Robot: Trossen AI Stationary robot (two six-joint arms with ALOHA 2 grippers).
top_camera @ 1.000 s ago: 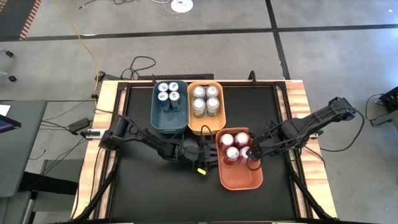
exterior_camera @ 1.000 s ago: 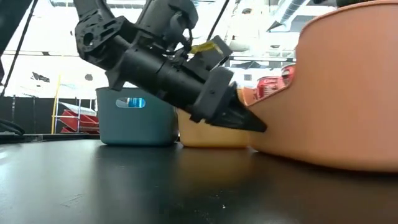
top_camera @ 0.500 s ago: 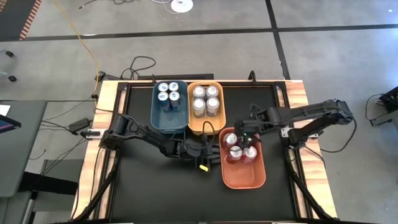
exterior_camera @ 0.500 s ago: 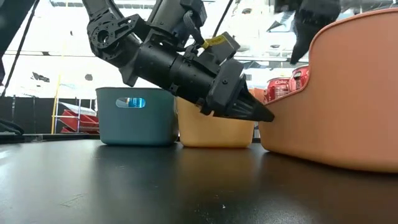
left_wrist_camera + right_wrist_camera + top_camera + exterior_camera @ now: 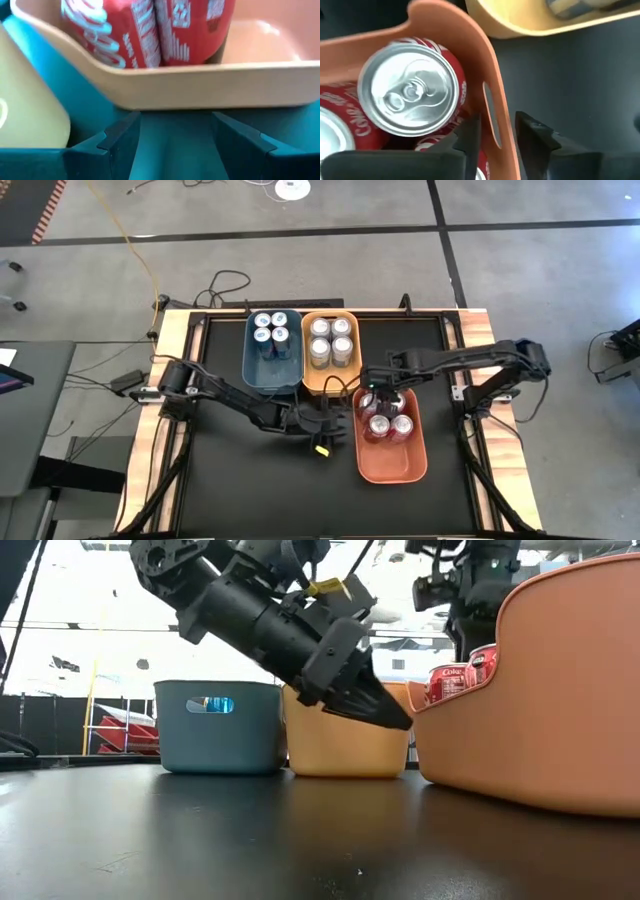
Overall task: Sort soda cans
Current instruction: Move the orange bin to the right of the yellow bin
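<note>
The right end effector (image 5: pixel 495 132) straddles the orange bin's (image 5: pixel 470 65) wall, fingers narrowly apart on either side of the rim, holding no can. Just inside sit the red cans (image 5: pixel 410 90). Beside the bin, the left end effector (image 5: pixel 175 135) hovers open and empty. Blue cans (image 5: pixel 270 327) and silver cans (image 5: pixel 330 338) fill the farther bins. Sorting looks finished; next likely nudging the bin square, gently.

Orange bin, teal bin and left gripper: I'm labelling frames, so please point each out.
orange bin (image 5: pixel 392 465), high view, on its bare floor.
teal bin (image 5: pixel 218 740), low view, on its front wall.
left gripper (image 5: pixel 340 421), high view, between its fingertips beside the orange bin.
</note>
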